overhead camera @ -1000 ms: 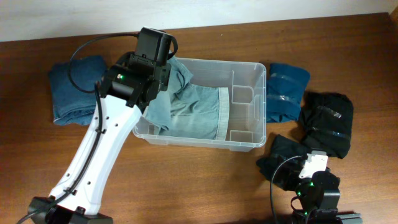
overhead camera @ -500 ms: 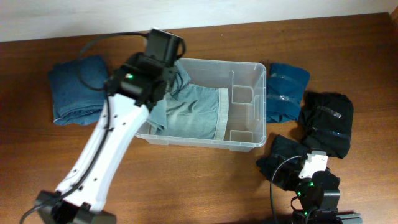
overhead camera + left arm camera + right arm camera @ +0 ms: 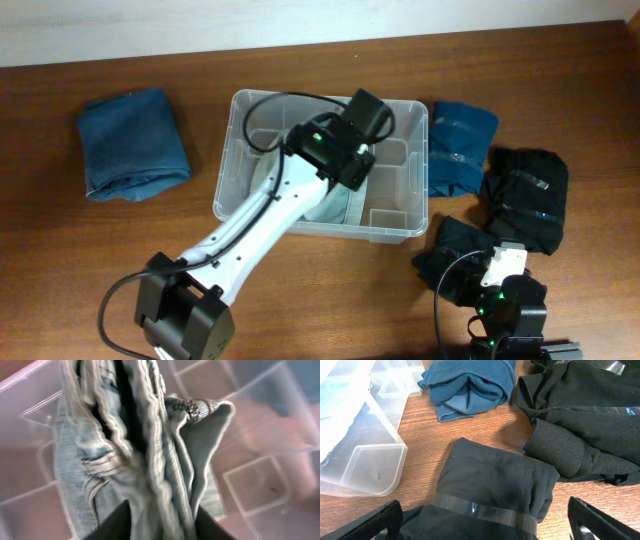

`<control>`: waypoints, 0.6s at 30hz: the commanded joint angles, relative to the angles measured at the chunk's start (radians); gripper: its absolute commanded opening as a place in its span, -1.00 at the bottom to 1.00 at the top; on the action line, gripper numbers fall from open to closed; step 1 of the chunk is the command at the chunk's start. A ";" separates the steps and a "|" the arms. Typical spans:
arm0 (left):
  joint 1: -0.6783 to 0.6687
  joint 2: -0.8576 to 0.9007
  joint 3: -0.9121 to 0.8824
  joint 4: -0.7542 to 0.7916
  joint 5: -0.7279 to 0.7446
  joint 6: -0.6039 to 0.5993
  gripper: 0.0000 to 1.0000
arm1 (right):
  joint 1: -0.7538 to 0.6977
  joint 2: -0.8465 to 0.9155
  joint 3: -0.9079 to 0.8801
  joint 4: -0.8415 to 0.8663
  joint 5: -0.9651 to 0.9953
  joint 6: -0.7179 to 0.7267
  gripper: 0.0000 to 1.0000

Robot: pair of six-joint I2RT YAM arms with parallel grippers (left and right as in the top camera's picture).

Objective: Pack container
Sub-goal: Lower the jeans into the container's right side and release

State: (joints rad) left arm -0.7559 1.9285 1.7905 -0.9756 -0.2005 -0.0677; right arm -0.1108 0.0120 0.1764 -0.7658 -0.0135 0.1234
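The container (image 3: 226,185) is a clear plastic tub at the table's middle, with small moulded compartments on its right side. Its corner shows in the right wrist view (image 3: 367,462). My left gripper (image 3: 346,166) hangs over the tub's right middle. In the left wrist view it (image 3: 162,517) is shut on bunched light-blue jeans (image 3: 145,435), which hang down into the tub (image 3: 260,477). Part of the jeans (image 3: 335,212) shows under the arm. My right gripper (image 3: 485,520) is open and empty, low over a black folded garment (image 3: 495,480) bound with clear tape.
A dark blue folded cloth (image 3: 135,145) lies left of the tub. A blue folded cloth (image 3: 460,145) lies against its right side, also in the right wrist view (image 3: 470,382). Black garments (image 3: 525,200) lie at the right, with another black bundle (image 3: 450,262) near the right arm.
My left arm has swung from the tub's left end to its right middle, dragging the jeans with it. The jeans went from spread flat to bunched. The right arm has not moved.
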 commanded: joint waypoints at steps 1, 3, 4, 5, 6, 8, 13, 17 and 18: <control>-0.021 0.001 0.028 0.002 0.032 -0.014 -0.04 | -0.001 -0.008 -0.009 0.000 -0.002 -0.003 0.97; -0.020 0.001 0.044 -0.001 0.028 -0.014 0.03 | -0.001 -0.008 -0.009 0.000 -0.002 -0.003 0.97; -0.016 0.000 0.061 -0.006 0.028 -0.014 0.04 | -0.001 -0.008 -0.009 0.000 -0.002 -0.003 0.97; -0.013 0.000 0.081 -0.014 0.028 -0.014 0.04 | -0.001 -0.008 -0.009 0.000 -0.002 -0.003 0.97; -0.006 -0.002 0.107 -0.026 0.028 -0.014 0.05 | -0.001 -0.008 -0.009 0.000 -0.002 -0.004 0.97; 0.011 -0.003 0.176 -0.057 0.026 -0.014 0.09 | -0.001 -0.008 -0.009 0.000 -0.002 -0.003 0.97; 0.091 -0.005 0.399 -0.171 0.017 -0.006 0.19 | -0.001 -0.008 -0.009 0.000 -0.002 -0.003 0.97; 0.171 -0.005 0.463 -0.213 0.021 -0.006 0.19 | -0.001 -0.008 -0.009 0.000 -0.002 -0.003 0.97; 0.192 -0.005 0.463 -0.224 0.021 -0.006 0.19 | -0.001 -0.008 -0.009 0.000 -0.002 -0.003 0.97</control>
State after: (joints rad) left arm -0.6243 1.9316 2.2326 -1.1694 -0.1753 -0.0750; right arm -0.1108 0.0120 0.1764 -0.7658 -0.0135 0.1238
